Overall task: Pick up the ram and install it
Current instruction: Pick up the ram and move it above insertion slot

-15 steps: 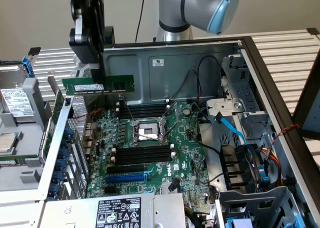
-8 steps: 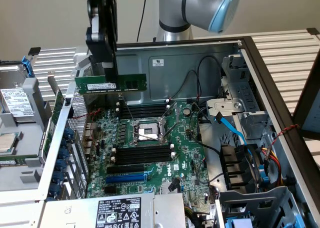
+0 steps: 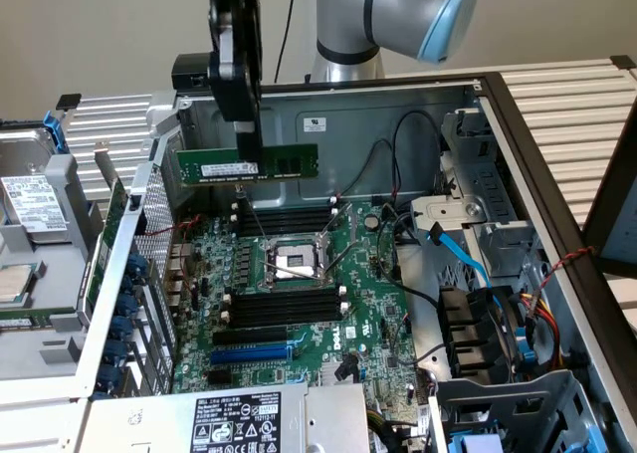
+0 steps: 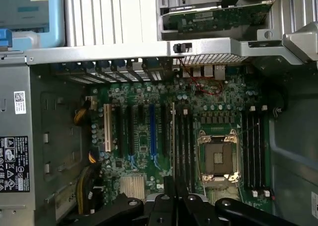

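Ram (image 3: 289, 160) is off the board and up in the air, clamped in the hand (image 3: 250, 170). From the exterior view I see the fingers closed on it at about mid-length, w/ the green stick poking out both sides. Its white label strip sits on the part toward the exterior view's left. It hangs level, long edge horizontal, not seated in any slot.

My ref point is the CPU socket (image 3: 291, 262) in the middle of the motherboard. Rel. to that socket, the ram is on the far side, toward the case's back wall (image 3: 378, 114). It's above the black mem slots (image 3: 284, 217) that lie just beyond the socket. A second bank (image 3: 289, 304) of black slots lies just on the socket's near side, and the blue expansion slot (image 3: 249, 353) is farther out the same way. A blue cable (image 3: 463, 259) runs off to the socket's side on the exterior view's right.

In the wrist view the hand (image 4: 174, 188) looks straight down at the board. A thin pale strip (image 4: 172, 136) runs out from between the fingers, prob. the ram edge-on. It lies between the blue slot (image 4: 152, 129) and the socket (image 4: 218, 159).
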